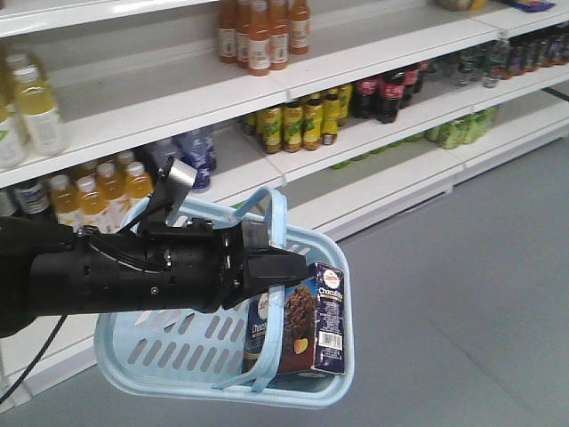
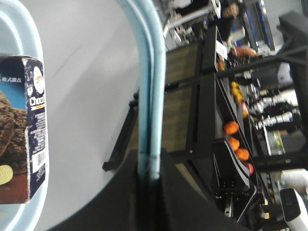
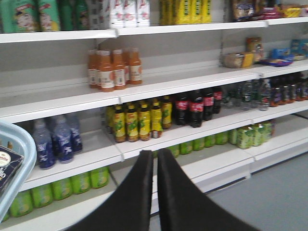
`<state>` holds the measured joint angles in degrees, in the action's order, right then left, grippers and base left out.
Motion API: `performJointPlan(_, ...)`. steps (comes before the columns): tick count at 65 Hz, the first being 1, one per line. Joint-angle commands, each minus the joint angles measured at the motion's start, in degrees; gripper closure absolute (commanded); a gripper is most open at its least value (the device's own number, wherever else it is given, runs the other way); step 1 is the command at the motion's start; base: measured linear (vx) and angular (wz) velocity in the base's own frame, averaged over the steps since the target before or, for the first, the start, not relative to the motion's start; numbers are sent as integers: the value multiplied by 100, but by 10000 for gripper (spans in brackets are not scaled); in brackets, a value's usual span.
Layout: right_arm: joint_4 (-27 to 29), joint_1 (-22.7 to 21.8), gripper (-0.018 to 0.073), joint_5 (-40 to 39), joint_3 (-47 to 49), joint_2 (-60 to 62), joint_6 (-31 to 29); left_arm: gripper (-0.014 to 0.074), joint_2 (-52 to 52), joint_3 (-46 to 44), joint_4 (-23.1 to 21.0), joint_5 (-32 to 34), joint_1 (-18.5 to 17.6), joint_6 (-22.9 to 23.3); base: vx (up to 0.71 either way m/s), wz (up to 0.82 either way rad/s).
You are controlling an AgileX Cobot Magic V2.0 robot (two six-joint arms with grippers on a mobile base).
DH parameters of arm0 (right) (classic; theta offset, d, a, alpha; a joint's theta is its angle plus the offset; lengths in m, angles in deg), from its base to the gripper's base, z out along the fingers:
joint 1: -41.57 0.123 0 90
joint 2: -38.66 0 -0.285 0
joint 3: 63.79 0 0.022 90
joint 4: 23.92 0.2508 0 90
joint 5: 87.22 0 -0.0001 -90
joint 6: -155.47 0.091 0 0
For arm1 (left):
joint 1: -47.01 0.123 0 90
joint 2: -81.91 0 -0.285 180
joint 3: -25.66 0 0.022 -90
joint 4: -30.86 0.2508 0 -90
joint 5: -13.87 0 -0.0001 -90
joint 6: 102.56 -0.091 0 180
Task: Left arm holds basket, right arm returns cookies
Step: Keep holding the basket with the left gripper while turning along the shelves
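**Carton upright in the held basket, right end effector empty**

The basket [image 1: 169, 351] is carried off the floor [image 1: 462, 294] by the left end effector [image 1: 284, 267], which is clamped on the two loop handles [image 1: 277, 218]. The cookies [image 1: 307, 325] stand upright inside, against the end wall farthest from the arm's body and near the front corner. One leg of a handle crosses the carton's front face.

The carton is judged light and stiff, but its thin board would dent under a hard squeeze, and its printed faces are probably smooth. It would best be taken across its two broad faces near the top, where it rises above the rim, and lifted straight up clear of the handles.

The left wrist view alone shows both handles [image 2: 149, 86] pinched side by side; it also shows the barcode side of the carton. The right wrist view alone shows the right end effector [image 3: 155, 156], its jaws narrow, almost together, with nothing between them. It faces the shelves [image 3: 159, 139] of bottles [image 3: 137, 120], and only the basket's rim and a corner of the carton are seen at the left edge.
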<state>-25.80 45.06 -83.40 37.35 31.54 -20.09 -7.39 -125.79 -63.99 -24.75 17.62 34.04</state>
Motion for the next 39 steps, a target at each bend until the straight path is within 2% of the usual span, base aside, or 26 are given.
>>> performJointPlan(1,-57,-3,570,-435,-100,71,7,599,240,-171,-363,-246,-30,-89,26,-76)
performJointPlan(39,-57,-3,570,-435,-100,71,7,599,240,-171,-363,-246,-30,-89,22,-73)
